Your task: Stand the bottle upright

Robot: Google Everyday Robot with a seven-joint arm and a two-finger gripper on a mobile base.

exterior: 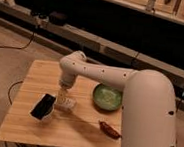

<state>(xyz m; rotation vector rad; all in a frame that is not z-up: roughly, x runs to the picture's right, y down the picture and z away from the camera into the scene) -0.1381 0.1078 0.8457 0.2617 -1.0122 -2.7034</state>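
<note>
Gripper point(62, 95): low over the table point(31, 80), at the left end of the bottle point(68, 104). Whether I touch the bottle, cannot tell. Bottle's cap end and label cannot be told apart, and part of it sits under my wrist. My arm point(146, 115) runs off the bottom edge and hides the table's right side and both right corners. Dark brown object point(110, 129): right end meets my arm, may be partly covered. Black object point(43, 106): identity unreadable. Items on the back shelf point(159, 5): cut off by the top edge.
</note>
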